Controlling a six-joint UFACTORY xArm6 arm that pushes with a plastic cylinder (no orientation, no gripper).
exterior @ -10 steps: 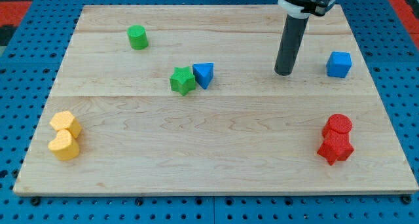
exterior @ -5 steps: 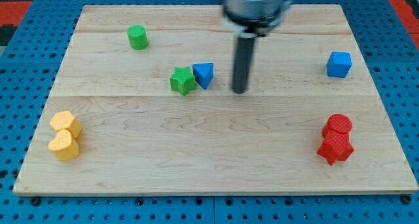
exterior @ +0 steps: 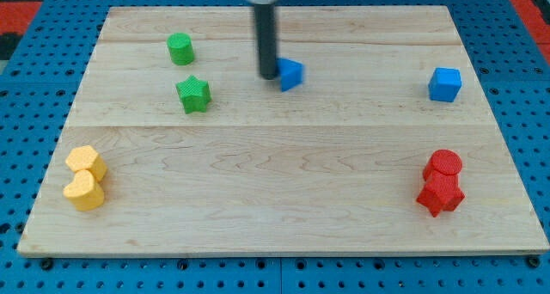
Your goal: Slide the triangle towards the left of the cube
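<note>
The blue triangle lies on the wooden board in its upper middle. The blue cube sits at the view's right, well apart from the triangle. My tip is at the end of the dark rod, right against the triangle's left side.
A green star and a green cylinder sit at the upper left. Two yellow blocks touch each other at the lower left. Two red blocks touch each other at the lower right.
My tip swept from the view's right to the triangle's left side. The triangle moved up and right. The green star moved left, away from the triangle.
</note>
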